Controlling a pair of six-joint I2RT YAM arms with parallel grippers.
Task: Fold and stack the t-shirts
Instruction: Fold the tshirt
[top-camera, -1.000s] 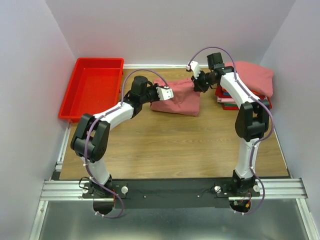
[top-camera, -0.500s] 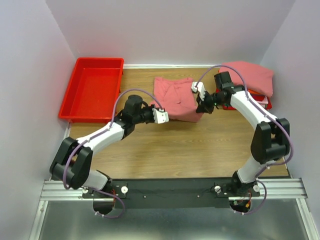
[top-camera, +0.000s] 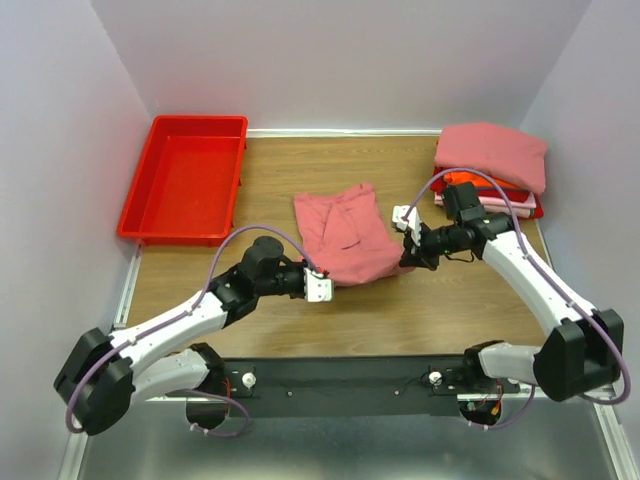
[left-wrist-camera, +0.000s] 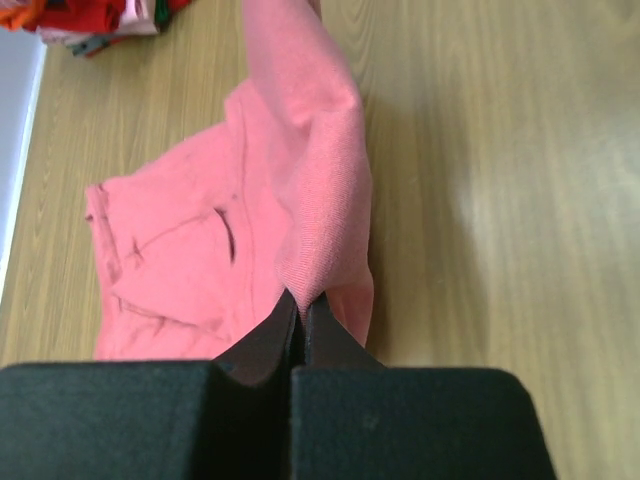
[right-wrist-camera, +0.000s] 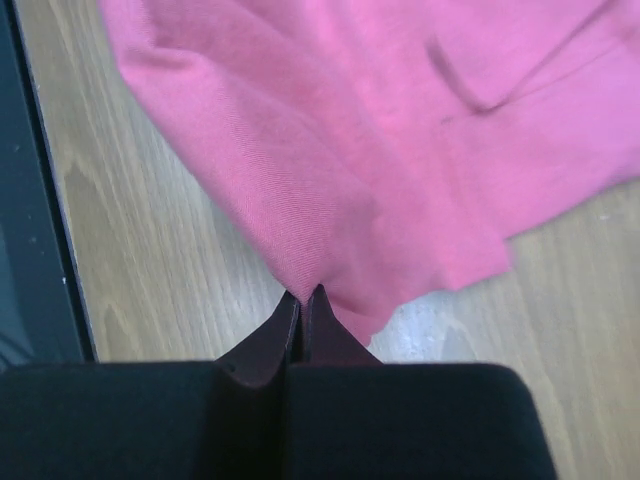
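At the far left of the wooden table (top-camera: 440, 310), a red plastic bin (top-camera: 197, 119), floor in plain view from rim to rim. In the far right corner, a stack of folded t-shirts (top-camera: 490, 160), salmon on top with orange and red edges beneath, close to the right wall. Mid-table, well apart from both, the salmon-pink t-shirt (top-camera: 345, 230): rumpled, far part flat on the wood, near hem drawn up at two corners. Left gripper (left-wrist-camera: 302, 308) pinched tight on the near-left corner; right gripper (right-wrist-camera: 302, 298) pinched tight on the near-right corner — cloth tented up into closed fingertips in both wrist views. Bare wood on every side of the shirt — widest toward the bin and the near edge.
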